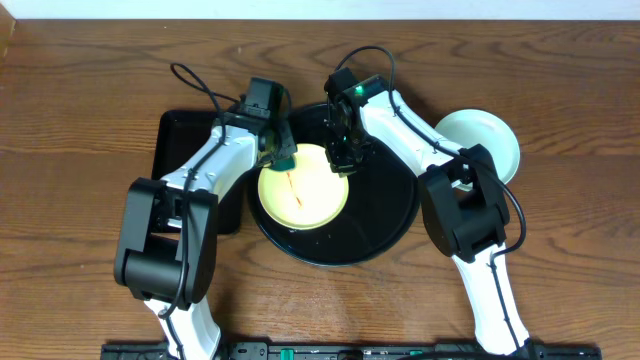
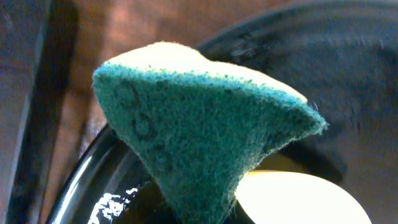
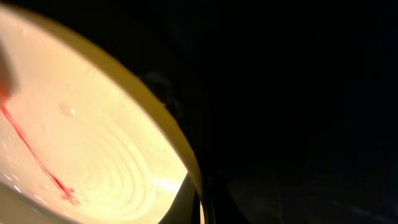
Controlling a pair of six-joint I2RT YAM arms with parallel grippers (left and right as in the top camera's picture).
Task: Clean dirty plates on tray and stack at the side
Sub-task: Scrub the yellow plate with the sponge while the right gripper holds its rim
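Observation:
A pale yellow plate [image 1: 300, 187] with a thin red smear [image 1: 292, 183] lies on the left part of the round black tray [image 1: 385, 215]. My left gripper [image 1: 275, 145] is shut on a green sponge [image 1: 285, 157] at the plate's far left rim. In the left wrist view the sponge [image 2: 205, 143] hides the fingers and hangs over the tray rim [image 2: 99, 180] and the plate [image 2: 292, 199]. My right gripper [image 1: 343, 158] is shut on the plate's far right rim. The right wrist view shows that rim [image 3: 186, 155] between the fingers [image 3: 202, 205], and the smear [image 3: 37, 155].
A pale mint plate [image 1: 490, 135] lies on the wooden table right of the tray, partly behind my right arm; whether another lies under it I cannot tell. A rectangular black tray [image 1: 185, 140] lies left of the round tray, under my left arm.

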